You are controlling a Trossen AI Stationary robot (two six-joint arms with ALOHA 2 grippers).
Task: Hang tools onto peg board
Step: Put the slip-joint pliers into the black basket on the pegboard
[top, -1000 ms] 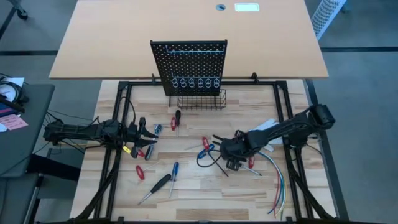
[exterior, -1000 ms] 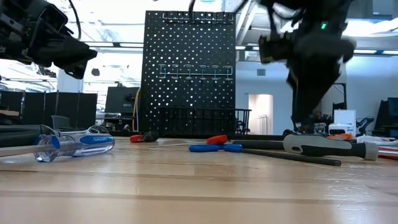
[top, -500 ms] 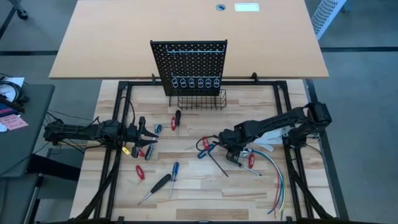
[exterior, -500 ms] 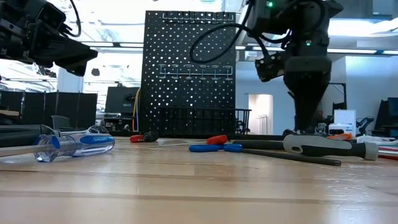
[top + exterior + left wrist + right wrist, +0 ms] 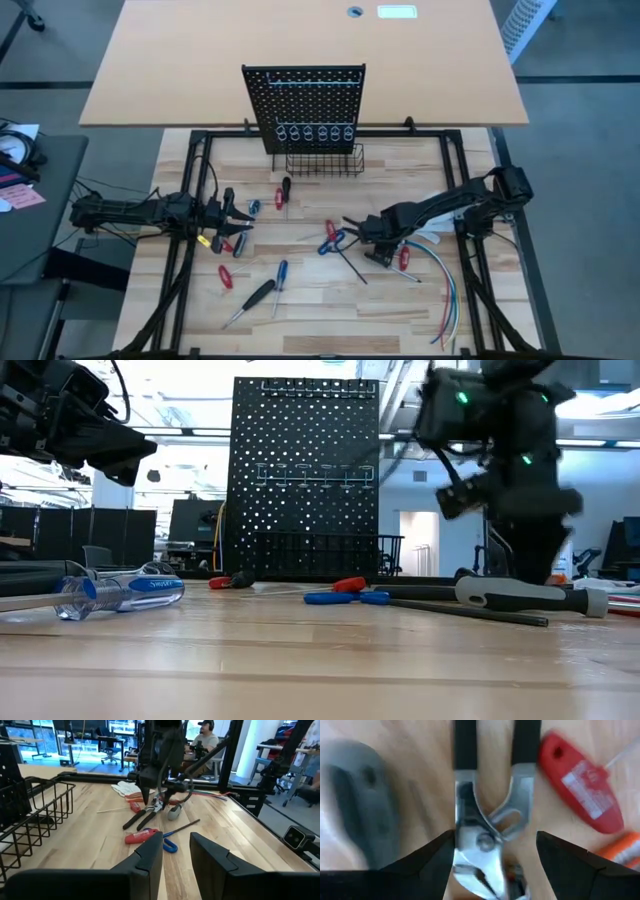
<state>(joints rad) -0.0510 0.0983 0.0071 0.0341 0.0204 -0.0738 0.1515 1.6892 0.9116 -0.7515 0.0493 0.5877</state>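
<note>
Peg board: 1 black perforated panel (image 5: 304, 105), upright at the far edge of the slatted work surface (image 5: 300, 300), between the 2 arms' sides.
Ring holders: 1 row of 6 rings (image 5: 313, 133) low on the panel's face.
Basket: 1 black wire basket (image 5: 325, 160) at the panel's base; what it holds cannot be made out.
Tools: all lie flat on the work surface, none hangs on the panel.
Screwdrivers: 1 blue-handled (image 5: 281, 273) and 1 black-handled (image 5: 256, 295) lie side by side near the front; 1 more with a clear blue handle (image 5: 120, 593) shows close in the low view.
Red-handled tools: 2 small ones (image 5: 225, 276) lie by the left gripper, 1 more lies beside a black-handled screwdriver in front of the basket.
Blue hex keys: 1 cluster (image 5: 331, 243) near the middle, just beside the right gripper.
Pliers: 1 pair (image 5: 482, 837) with dark handles and metal jaws, flat on the wood directly under the right gripper.
Wires: 1 bundle of coloured wires (image 5: 447, 290) trails to the front right.
Right gripper: low over the pliers (image 5: 378, 248), its 2 fingers (image 5: 427, 857) spread wide to either side of the pliers' pivot, closed on nothing.
Left gripper: raised at the left side (image 5: 232, 212), well apart from the panel; its 2 fingers (image 5: 145, 862) stand a little apart with nothing between them.
</note>
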